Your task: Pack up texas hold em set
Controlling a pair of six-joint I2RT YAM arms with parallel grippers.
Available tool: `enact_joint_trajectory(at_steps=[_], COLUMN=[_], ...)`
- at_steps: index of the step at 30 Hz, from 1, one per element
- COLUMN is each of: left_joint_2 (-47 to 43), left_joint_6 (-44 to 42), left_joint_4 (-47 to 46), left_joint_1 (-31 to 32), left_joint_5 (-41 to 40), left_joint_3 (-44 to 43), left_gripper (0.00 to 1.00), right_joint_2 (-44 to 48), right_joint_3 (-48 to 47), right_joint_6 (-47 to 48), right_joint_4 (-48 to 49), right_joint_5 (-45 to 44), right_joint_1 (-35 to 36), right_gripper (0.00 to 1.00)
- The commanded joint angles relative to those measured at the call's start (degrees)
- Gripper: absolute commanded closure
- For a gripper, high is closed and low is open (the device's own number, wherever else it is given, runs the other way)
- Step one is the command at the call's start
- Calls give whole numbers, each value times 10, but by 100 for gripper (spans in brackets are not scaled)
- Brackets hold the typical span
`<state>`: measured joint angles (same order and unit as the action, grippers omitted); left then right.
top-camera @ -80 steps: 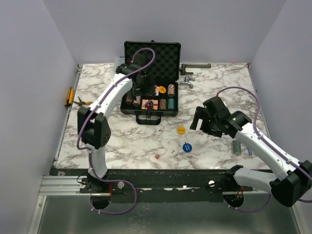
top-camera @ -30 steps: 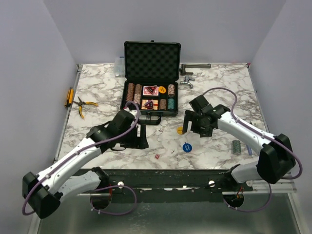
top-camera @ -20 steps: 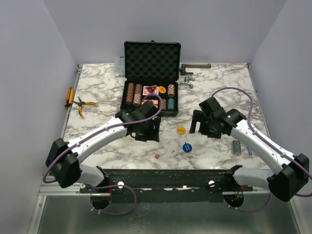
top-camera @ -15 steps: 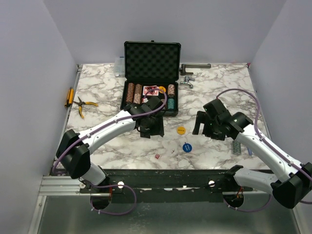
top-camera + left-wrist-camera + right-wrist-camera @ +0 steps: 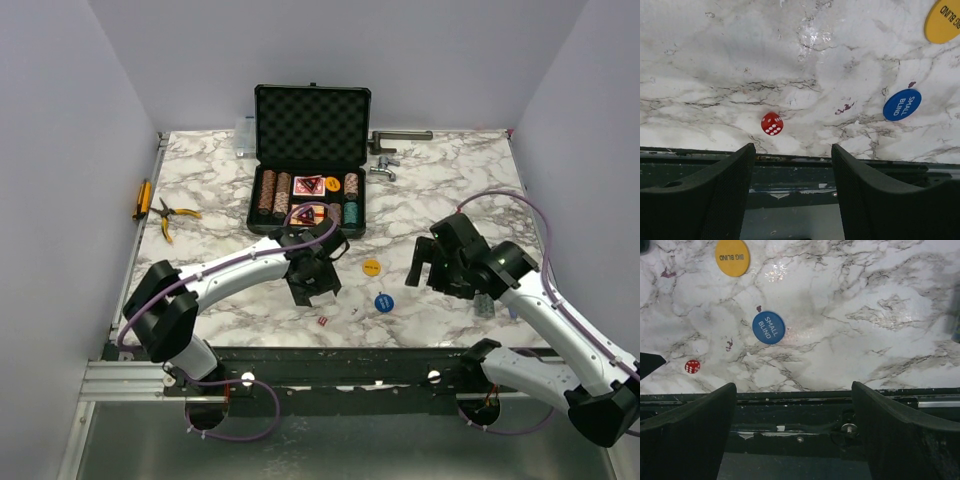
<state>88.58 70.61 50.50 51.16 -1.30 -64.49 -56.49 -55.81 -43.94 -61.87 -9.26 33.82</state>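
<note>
The left gripper (image 5: 792, 150) is hovering above the near part of the table (image 5: 200, 180), its jaws standing apart with nothing between them. In the left wrist view the red die (image 5: 772, 123) is lying just beyond the gap, toward the left finger and apart from both. The blue disc (image 5: 902, 105) is lying off to the right of the right finger. The yellow disc (image 5: 944, 22) is lying farther away and is being cut off by the corner of the view.

The right gripper (image 5: 792, 390) is hanging with its jaws spread wide and empty, the blue disc lying beyond them, nearer the left finger.

The briefcase (image 5: 310, 120) is standing open at the far middle, holding chip stacks (image 5: 273, 195) and a red triangle (image 5: 307, 185). The left arm is hiding its near edge.

A teal chip stack (image 5: 485, 303) is peeking out beside the right arm, partly covered. A small dark red mark near the die is on the table top.
</note>
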Motion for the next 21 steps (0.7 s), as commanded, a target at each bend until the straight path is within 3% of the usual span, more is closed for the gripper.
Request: enact_joint_trajectory(at_steps=[1, 9, 15, 21], left_joint_2=[18, 64, 76, 86], left_joint_6=[68, 107, 233, 316], left_joint_4=[-7, -21, -12, 38], left_joint_1=[9, 17, 17, 9], left_joint_5=[-9, -3, 9, -5], left_joint_3=[0, -20, 0, -10], left_gripper=[38, 43, 45, 42], right_joint_2=[19, 38, 52, 80], right_joint_3=[0, 4, -7, 2], right_joint_6=[-2, 3, 0, -3], right_joint_4=[-40, -59, -80, -95], right_joint_5=[-20, -34, -53, -58], right_joint_1=[5, 4, 4, 4], right_gripper=[1, 1, 0, 0])
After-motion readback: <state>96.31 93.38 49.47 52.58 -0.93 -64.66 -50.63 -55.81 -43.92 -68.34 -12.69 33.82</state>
